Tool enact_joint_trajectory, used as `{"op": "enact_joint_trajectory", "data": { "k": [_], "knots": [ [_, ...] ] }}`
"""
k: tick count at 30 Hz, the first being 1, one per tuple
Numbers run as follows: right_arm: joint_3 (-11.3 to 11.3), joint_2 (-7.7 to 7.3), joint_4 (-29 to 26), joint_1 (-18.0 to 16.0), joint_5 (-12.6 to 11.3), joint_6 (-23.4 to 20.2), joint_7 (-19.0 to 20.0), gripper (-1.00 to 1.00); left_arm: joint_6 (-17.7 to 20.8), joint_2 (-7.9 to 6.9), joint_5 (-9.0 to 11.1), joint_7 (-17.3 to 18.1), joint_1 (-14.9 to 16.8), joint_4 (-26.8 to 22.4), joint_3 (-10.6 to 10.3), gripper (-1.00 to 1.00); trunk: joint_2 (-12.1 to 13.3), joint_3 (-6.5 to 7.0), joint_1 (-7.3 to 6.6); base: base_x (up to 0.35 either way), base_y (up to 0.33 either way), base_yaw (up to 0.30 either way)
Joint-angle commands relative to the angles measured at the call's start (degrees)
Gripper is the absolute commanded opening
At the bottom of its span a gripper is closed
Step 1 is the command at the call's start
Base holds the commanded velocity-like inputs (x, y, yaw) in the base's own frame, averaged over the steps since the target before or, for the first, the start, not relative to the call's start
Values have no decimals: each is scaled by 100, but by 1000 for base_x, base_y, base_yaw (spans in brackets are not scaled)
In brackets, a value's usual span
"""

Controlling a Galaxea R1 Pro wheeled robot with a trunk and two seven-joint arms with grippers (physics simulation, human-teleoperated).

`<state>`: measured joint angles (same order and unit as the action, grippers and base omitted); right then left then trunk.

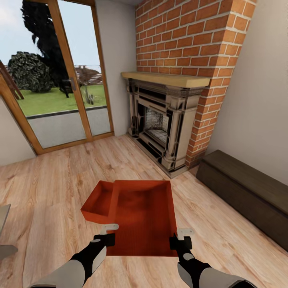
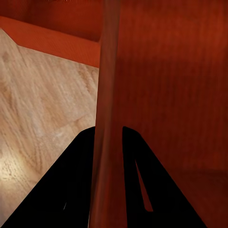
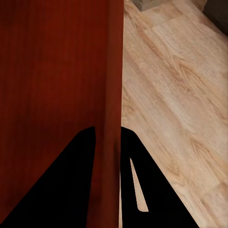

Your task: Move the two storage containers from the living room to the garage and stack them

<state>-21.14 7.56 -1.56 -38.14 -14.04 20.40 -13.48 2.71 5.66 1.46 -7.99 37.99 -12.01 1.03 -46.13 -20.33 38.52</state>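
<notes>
In the living room, over a light wood-plank floor (image 1: pixel 60 188), the robot faces a red-brick chimney (image 1: pixel 188 36) above an ornate dark fireplace (image 1: pixel 160 124) with a pale wooden mantel (image 1: pixel 166 79); wood-framed glass doors (image 1: pixel 60 80) stand to the left, showing grass and shrubs outside; a dark brown low bench (image 1: pixel 248 192) runs along the white wall at right. Between the arms sits a red-orange storage container (image 1: pixel 146 216), with the second storage container (image 1: pixel 98 204) just beside it at its left, partly overlapped by the first. The left gripper (image 1: pixel 107 234) is clamped on the near container's left wall, which passes between its dark fingers (image 2: pixel 76 190); the right gripper (image 1: pixel 181 238) is likewise closed on the right wall, between its fingers (image 3: pixel 71 190). Bench and hearth lie beyond the bins.
</notes>
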Motion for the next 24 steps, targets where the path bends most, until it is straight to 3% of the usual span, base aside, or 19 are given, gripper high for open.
{"op": "enact_joint_trajectory", "data": {
  "k": [1, 24],
  "knots": [
    [304, 0, -11, -7, -81, 61, -41, -100, 31, -21, -14, -168, -2, 6, 108, -100, -5, 3, 1, 0, 0, 0],
    [304, 0, -11, -9, -81, 61, -41, -100, 36, -21, -14, -168, -2, 15, 108, -100, -5, 215, 1, 0, 0, 0]
  ]
}}
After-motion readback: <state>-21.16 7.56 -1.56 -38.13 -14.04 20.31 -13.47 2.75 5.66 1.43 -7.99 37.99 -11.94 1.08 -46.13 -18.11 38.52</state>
